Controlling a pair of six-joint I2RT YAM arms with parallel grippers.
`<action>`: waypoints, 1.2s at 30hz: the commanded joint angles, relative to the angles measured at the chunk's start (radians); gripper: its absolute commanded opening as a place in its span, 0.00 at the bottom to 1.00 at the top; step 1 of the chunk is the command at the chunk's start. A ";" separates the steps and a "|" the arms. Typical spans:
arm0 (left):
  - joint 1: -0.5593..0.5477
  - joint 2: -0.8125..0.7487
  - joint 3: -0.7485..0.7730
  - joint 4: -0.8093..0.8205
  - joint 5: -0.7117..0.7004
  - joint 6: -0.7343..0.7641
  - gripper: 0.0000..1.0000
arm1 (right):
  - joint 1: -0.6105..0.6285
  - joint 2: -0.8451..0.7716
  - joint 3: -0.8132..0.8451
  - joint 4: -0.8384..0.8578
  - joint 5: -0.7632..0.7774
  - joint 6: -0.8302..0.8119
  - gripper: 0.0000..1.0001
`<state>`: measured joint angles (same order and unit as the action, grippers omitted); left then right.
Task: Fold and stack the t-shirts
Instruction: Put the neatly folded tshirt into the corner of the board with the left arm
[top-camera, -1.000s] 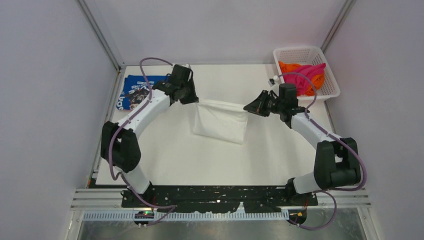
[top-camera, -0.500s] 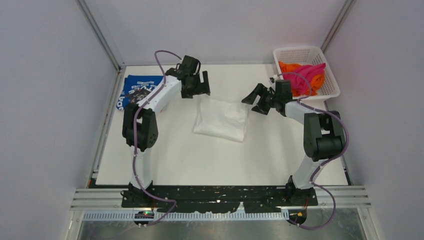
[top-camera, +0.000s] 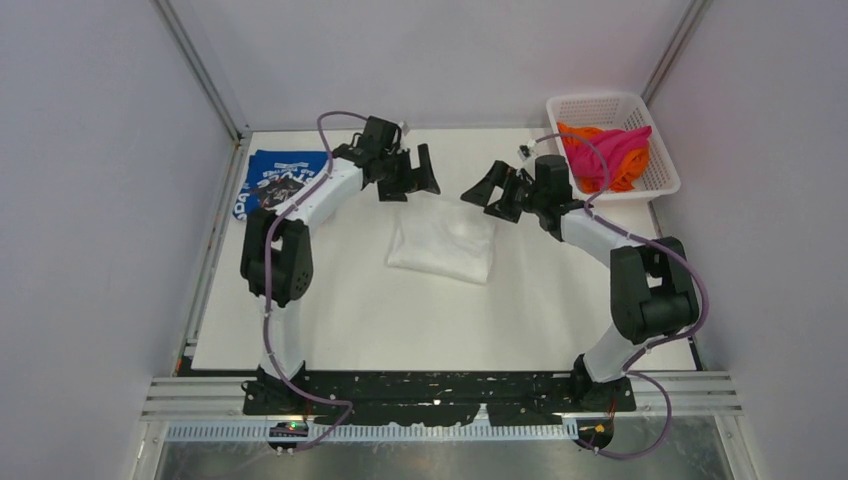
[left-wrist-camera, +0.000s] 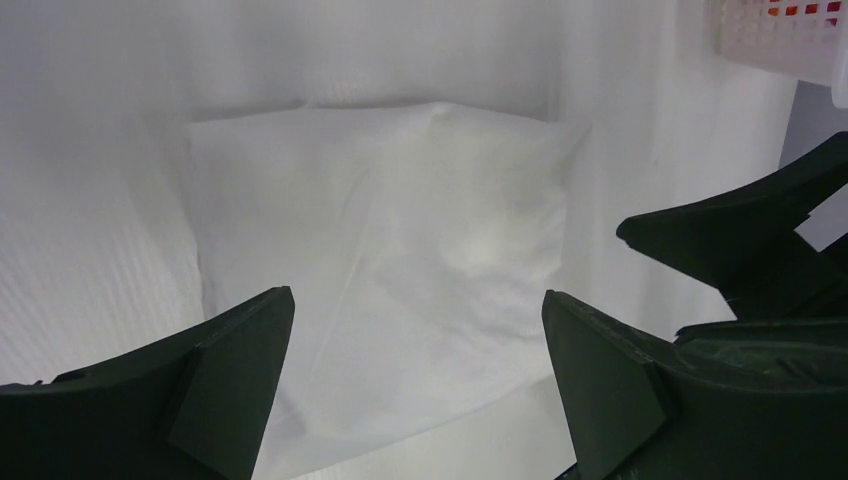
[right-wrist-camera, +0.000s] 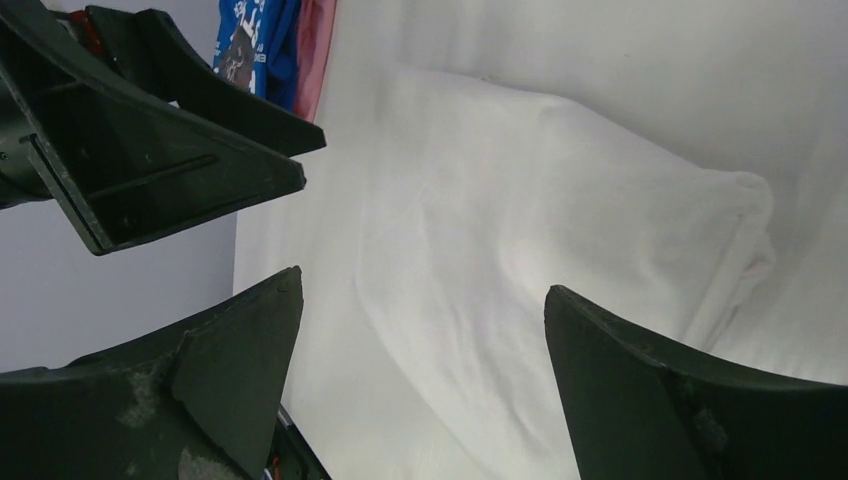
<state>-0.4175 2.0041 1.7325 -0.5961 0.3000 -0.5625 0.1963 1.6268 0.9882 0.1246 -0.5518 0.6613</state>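
Lettering on blue t-shirt (top-camera: 266, 184) illegible; left tool (top-camera: 418, 178) and right tool (top-camera: 487, 192) wide, empty, near folded white t-shirt (top-camera: 440, 242).

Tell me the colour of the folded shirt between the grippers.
The folded shirt shows plain white on top, clearest in the left wrist view.

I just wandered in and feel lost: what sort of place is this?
Likely a robotics lab test booth: a left arm and a right arm bolted to a white table inside plain wall panels, with a folded white shirt and a basket of clothes.
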 joint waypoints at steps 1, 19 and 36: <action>-0.002 0.090 0.039 0.094 0.031 -0.070 1.00 | 0.020 0.109 0.050 0.112 -0.025 0.044 0.96; -0.122 -0.131 -0.498 0.078 -0.017 -0.142 1.00 | 0.076 0.091 -0.303 0.128 0.042 0.022 0.95; -0.172 -0.430 -0.639 0.056 -0.209 -0.134 1.00 | 0.099 -0.537 -0.280 -0.233 0.329 -0.109 0.96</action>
<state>-0.5930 1.6024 1.1374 -0.5392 0.1173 -0.6964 0.2989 1.2705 0.6945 -0.0032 -0.3401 0.5961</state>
